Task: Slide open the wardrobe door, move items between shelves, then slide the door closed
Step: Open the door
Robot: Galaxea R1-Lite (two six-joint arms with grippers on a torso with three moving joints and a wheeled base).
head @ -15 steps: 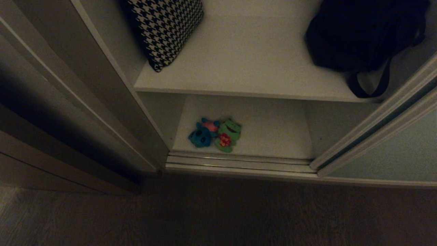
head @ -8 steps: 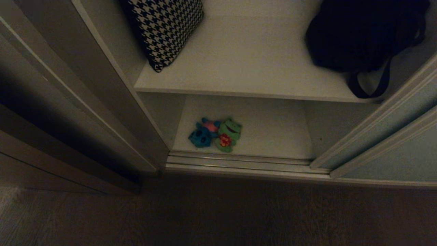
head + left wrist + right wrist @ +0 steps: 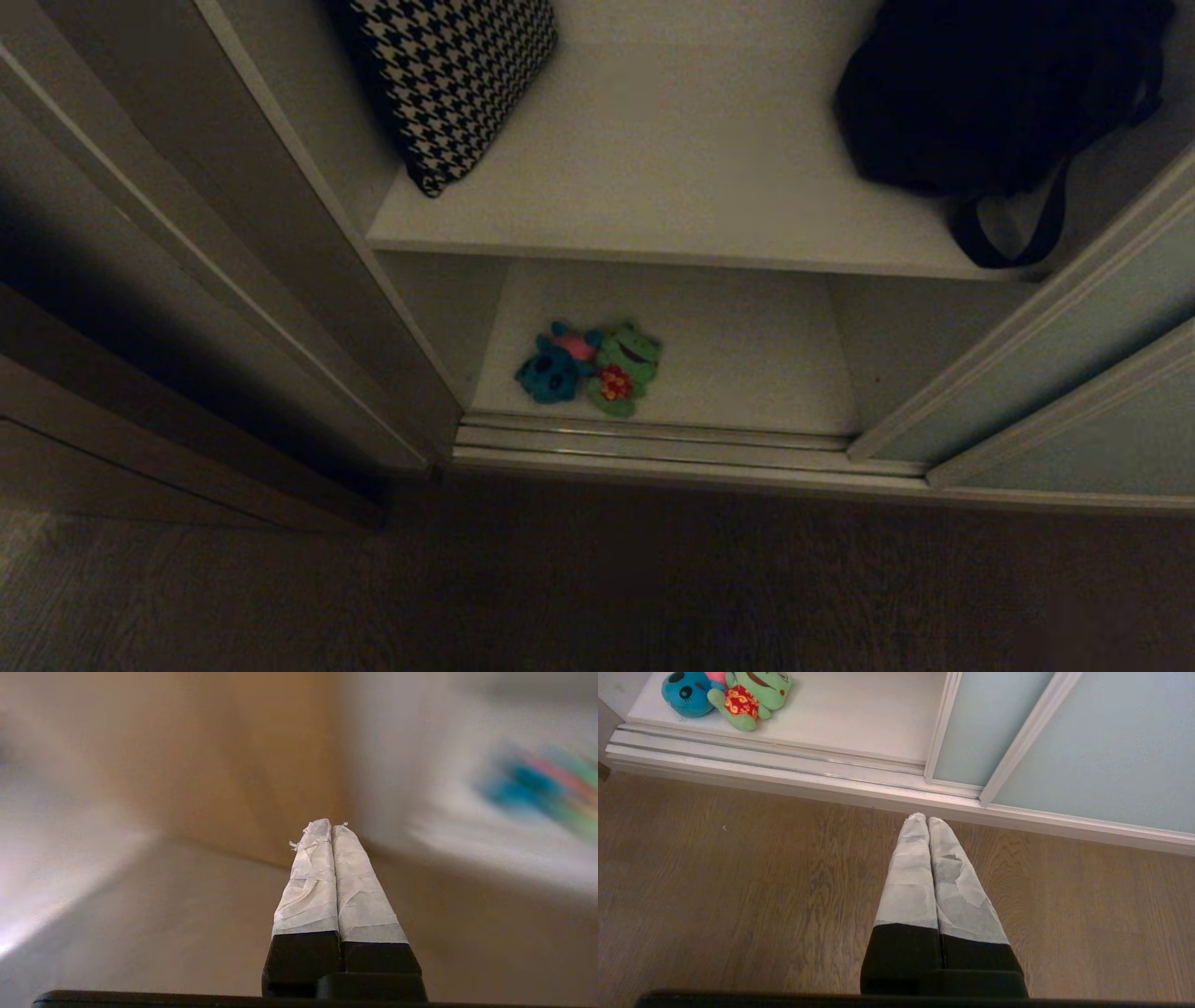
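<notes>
Wardrobe interior: two plush toys [image 3: 588, 367] side by side on lower shelf [image 3: 747, 364], sliding door [image 3: 1055, 373] at right; left gripper [image 3: 331, 828] and right gripper [image 3: 923, 819] both closed, empty.

A black-and-white houndstooth cushion [image 3: 453, 79] and a black bag [image 3: 980, 89] sit on an off-white upper shelf [image 3: 672, 177]. Below lie a teal plush toy [image 3: 551, 371] with a pink patch and a green frog plush [image 3: 627, 364] with a red patch. The sliding door [image 3: 1074, 355] is pale grey-green, and the floor [image 3: 738, 882] is brown wood grain.
</notes>
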